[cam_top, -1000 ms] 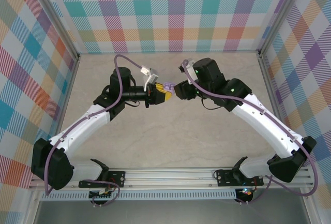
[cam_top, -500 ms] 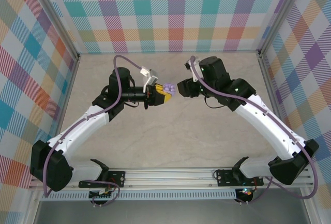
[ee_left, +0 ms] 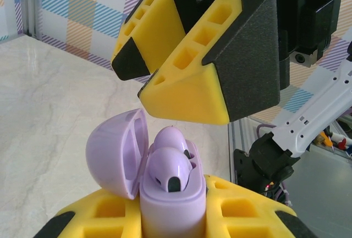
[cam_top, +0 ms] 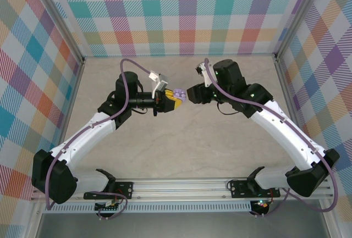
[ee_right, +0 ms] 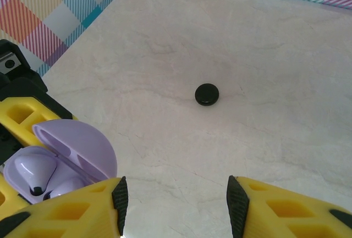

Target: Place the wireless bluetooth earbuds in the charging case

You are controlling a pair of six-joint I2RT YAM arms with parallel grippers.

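Holding the lilac charging case [cam_top: 179, 93] clamped, your left fingers [cam_top: 174, 101] face the right fingers [cam_top: 191, 94], which stand apart.

Left wrist: both lilac earbuds [ee_left: 170, 164] sit seated, with the lid open beneath the right fingers.

Right wrist: a black disc [ee_right: 207, 94] lies on the table [ee_right: 264, 56] beyond those fingers.

The likely next move is to press the lid shut.

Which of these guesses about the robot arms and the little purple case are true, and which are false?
1. The left gripper holds a lilac case. True.
2. The case's lid is shut. False: it stands open.
3. Two lilac earbuds sit in the case. True.
4. The right gripper is clamped on an earbud. False: its jaws are apart with nothing between them.
5. A small black disc lies on the table. True.
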